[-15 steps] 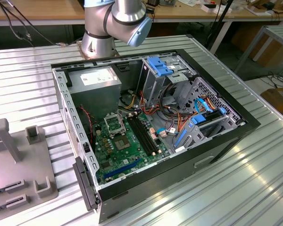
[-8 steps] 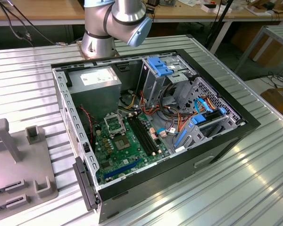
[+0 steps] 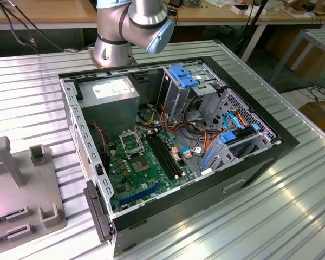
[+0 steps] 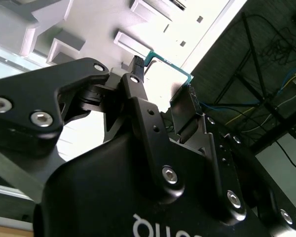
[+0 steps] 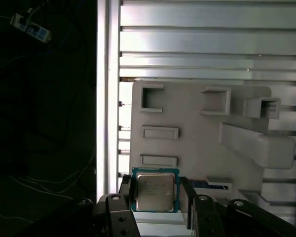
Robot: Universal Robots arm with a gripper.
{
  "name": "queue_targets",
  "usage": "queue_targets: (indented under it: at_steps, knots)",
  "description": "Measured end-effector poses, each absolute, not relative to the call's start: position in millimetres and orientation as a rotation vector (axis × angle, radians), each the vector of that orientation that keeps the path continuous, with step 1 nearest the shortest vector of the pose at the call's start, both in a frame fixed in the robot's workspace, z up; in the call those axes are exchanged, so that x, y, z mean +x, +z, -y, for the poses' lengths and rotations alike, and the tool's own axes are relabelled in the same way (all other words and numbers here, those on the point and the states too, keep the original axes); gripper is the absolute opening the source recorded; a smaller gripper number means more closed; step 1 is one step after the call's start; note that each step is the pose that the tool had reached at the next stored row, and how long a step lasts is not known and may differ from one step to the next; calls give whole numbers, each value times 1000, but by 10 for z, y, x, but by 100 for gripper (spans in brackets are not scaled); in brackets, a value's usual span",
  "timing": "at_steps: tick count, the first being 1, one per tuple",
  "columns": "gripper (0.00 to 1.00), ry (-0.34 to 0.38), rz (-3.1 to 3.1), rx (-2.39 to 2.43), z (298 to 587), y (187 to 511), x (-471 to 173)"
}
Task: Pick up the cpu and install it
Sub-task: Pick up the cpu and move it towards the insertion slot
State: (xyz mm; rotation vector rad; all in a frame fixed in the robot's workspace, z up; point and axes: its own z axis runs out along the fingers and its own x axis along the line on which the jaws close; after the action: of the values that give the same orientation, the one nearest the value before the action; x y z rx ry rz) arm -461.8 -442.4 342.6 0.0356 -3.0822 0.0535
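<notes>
You can count the pick-up as done, by the look of it. The black two-fingered end effector point(image 5: 156, 196) is clamped on the small, flat, square cpu with its silver-grey metal face and green rim point(image 5: 155, 191). In the first wrist view one finger presses each of two opposite edges, so the chip sits squarely between the fingertips. It hangs in the air, well above the pale grey moulded plastic tray point(image 5: 202, 143).

In the exterior view that tray point(image 3: 11, 200) lies on the ribbed metal desk point(image 3: 292, 216), at the exterior view's left. The open black computer case point(image 3: 206, 189) is just beside it, to the right.

The install is what you have left. Inside the case, the square metal-framed socket point(image 3: 131, 143) on the green motherboard point(image 3: 127, 176) appears unfilled. The cpu is well apart from it, over the tray side rather than over the case.
</notes>
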Motion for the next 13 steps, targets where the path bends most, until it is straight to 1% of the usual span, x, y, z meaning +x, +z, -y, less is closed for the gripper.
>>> queue_targets:
  at_steps: [13]
  knots:
    - [47, 57, 3115, 35, 4424, 3437, -4630]
